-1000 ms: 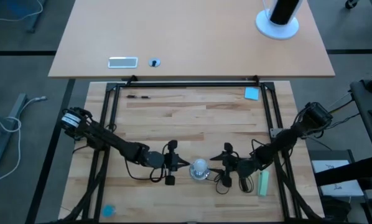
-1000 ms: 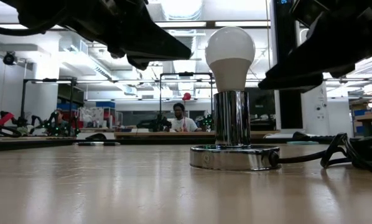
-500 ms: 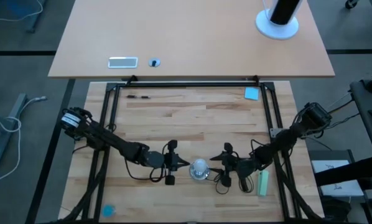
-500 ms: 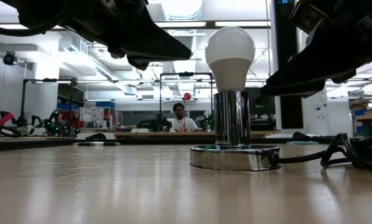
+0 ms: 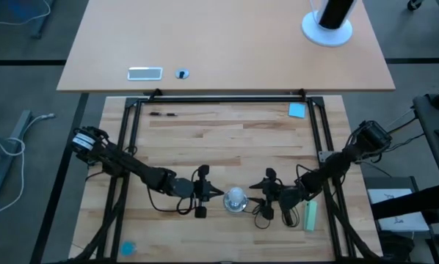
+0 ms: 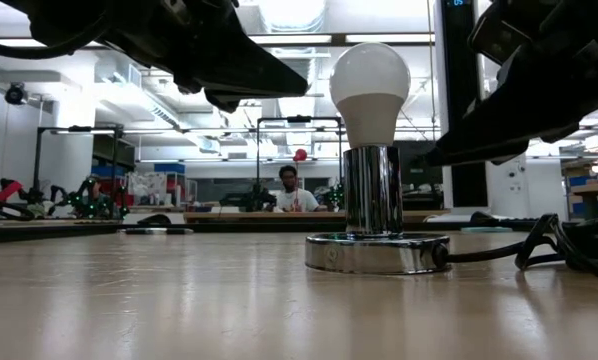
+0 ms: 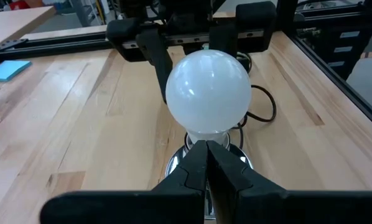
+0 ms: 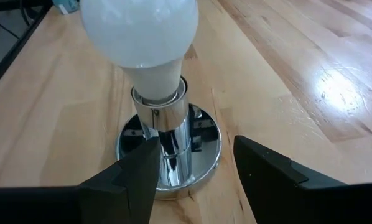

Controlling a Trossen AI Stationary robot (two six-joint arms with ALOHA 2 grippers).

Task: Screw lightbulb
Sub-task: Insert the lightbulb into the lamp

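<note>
The white frosted lightbulb [image 5: 236,196] stands upright with its base in the chrome stem of the round silver socket [image 6: 377,252], whose disc rests on the wooden table. My left gripper [image 5: 218,195] is shut and empty, level with the bulb and a short way to its left; the left wrist view shows its closed fingertips [image 7: 206,158] in front of the bulb [image 7: 208,93]. My right gripper [image 5: 255,196] is open and empty just right of the bulb; its two fingers [image 8: 254,165] stand apart short of the socket stem [image 8: 167,134].
The socket's black cord [image 6: 539,245] loops on the table to the right, under my right arm. A pale green block [image 5: 310,215] lies near the front right. A blue note [image 5: 297,110] lies at the far right. The frame rails [image 5: 128,139] run along both sides.
In the low view my right gripper has come down a little beside the bulb. The bulb and socket have stayed where they were.
</note>
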